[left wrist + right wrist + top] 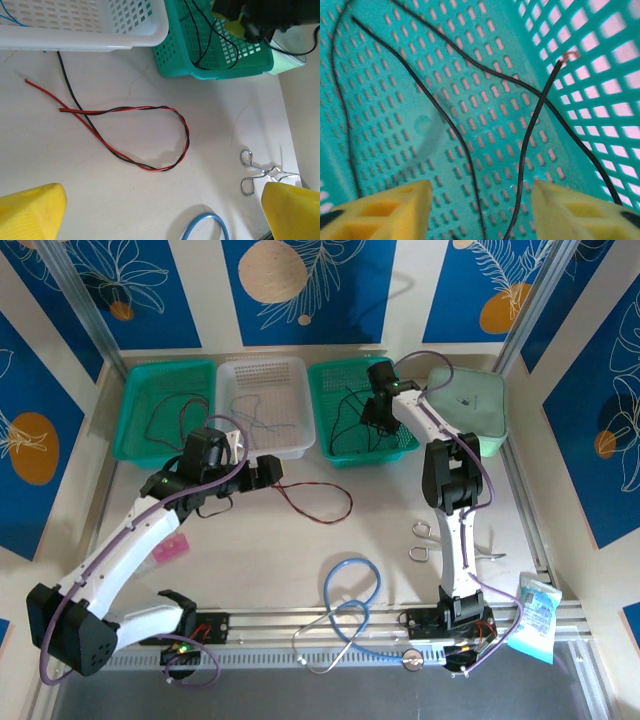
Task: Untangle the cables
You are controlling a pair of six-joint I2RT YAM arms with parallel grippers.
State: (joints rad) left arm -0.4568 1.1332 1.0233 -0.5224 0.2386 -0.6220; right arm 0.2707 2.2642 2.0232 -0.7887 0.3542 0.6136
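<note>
The cables are thin, limp insulated wires. They are judged very light and almost without stiffness, so they are expected to sag and trail when lifted. The smooth sheath is likely to slip through a loose pinch.

A red-and-black pair (125,108) is laid on the pale counter (225,100), just in front of the white basket (100,37). It is twisted together around a loop and parted into single strands towards the free ends. The best hold is judged to be on one parted strand near its end, so that the twist is drawn out rather than tightened. The left gripper (164,192) is held above this pair, its yellow fingers (30,212) spread wide with nothing between them.

A black wire (530,135) is draped over the perforated floor of the teal plastic basket (385,140), with one end stripped to bare copper. The right gripper (481,187) is held low inside that basket with its fingers (395,210) parted. The wire is passed through the gap and is not clamped. A firm pinch on the sheath, away from the fragile bare tip, is advised.

Fine blue wires (262,425) are seen in the white basket.
</note>
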